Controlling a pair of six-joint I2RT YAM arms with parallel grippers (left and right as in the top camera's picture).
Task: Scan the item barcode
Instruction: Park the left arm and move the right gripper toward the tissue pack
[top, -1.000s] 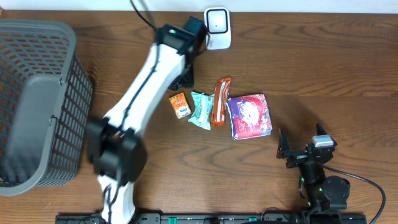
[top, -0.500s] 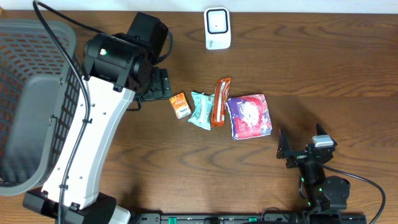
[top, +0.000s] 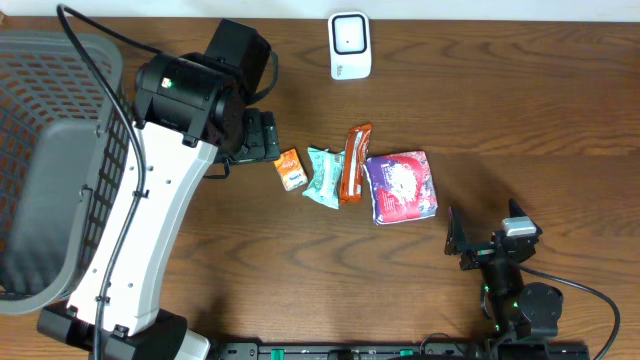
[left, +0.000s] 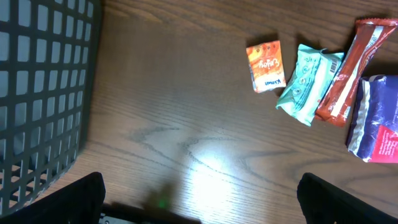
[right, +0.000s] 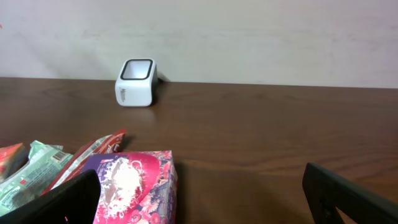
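On a dark wooden table (top: 520, 120), four snack items are laid side by side in a short row near the middle: a small orange packet (top: 290, 169), a teal wrapped snack (top: 323, 177), a long red-orange bar wrapper (top: 355, 163) and a purple and pink pouch (top: 402, 186). The teal snack, the bar wrapper and the pouch are seen touching or overlapping at their edges, while the orange packet is set just apart at the row's left end. None of the four is gripped. A white box-shaped barcode scanner (top: 350, 45) is stood at the far edge of the table, well apart from the row. A grey plastic mesh basket (top: 60, 170) is placed at the left side. The left gripper (top: 260, 135) is held over bare wood between the basket and the orange packet, just beside the packet; in its wrist view its fingers (left: 81, 196) are spread wide with only tabletop between them. The right gripper (top: 462, 245) is parked near the table's front edge, close to the pouch, its fingers (right: 56, 202) likewise spread wide and empty.
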